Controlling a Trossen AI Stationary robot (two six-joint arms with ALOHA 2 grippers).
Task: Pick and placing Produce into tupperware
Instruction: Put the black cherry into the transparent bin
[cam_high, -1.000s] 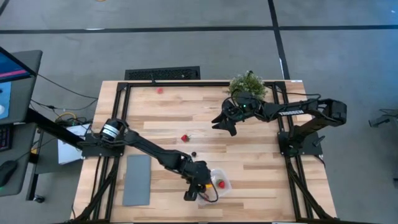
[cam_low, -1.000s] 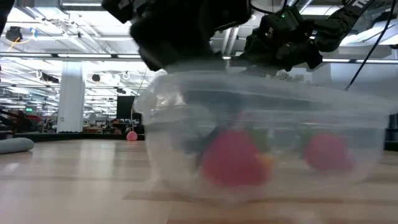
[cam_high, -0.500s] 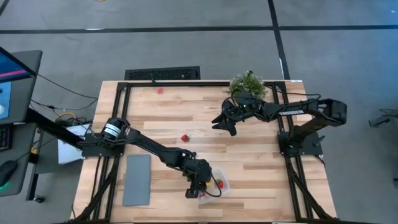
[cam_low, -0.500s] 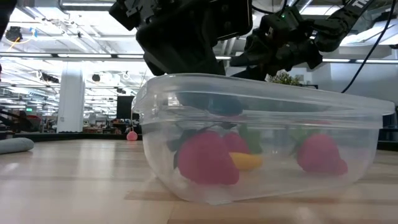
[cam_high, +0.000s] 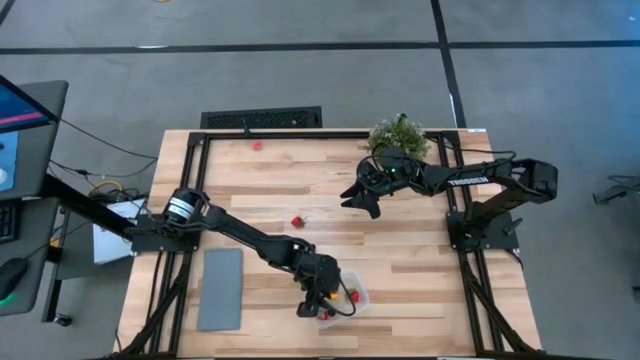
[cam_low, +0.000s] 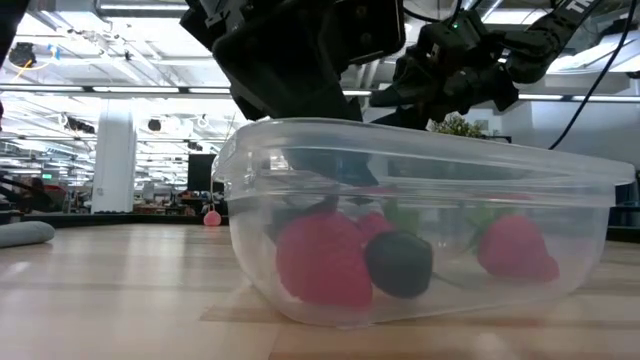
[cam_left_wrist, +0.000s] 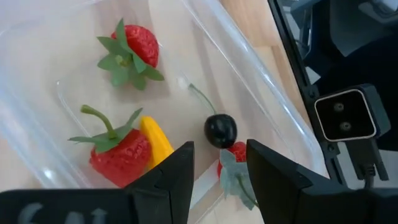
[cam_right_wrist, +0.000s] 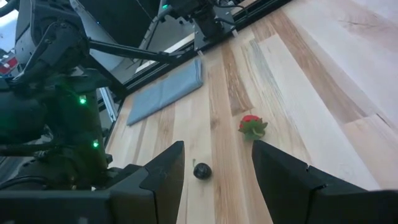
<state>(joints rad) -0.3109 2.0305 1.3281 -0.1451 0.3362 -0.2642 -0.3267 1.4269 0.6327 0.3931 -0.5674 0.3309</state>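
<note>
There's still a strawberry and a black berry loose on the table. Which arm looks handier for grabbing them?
Probably the right: its open gripper hangs nearer the strawberry and black berry, facing them. The left gripper is over the tupperware.

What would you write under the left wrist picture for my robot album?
Left gripper open over the tupperware, which holds strawberries, a yellow piece and a black berry.

Tupperware (cam_left_wrist: 261, 81): clear, colourless plastic. Inside: red strawberries (cam_left_wrist: 121, 155) with green leafy caps, a yellow piece (cam_left_wrist: 155, 140), a glossy black berry (cam_left_wrist: 221, 129) on a green stem. Tabletop (cam_high: 330, 170): pale blond wood planks, black frame edge. Loose strawberry (cam_right_wrist: 252, 126) red and green; second berry (cam_right_wrist: 201, 170) black. Slab (cam_high: 220, 289) flat grey. Potted plant (cam_high: 399, 133) green. Fingers (cam_left_wrist: 177, 171) dark.
</note>
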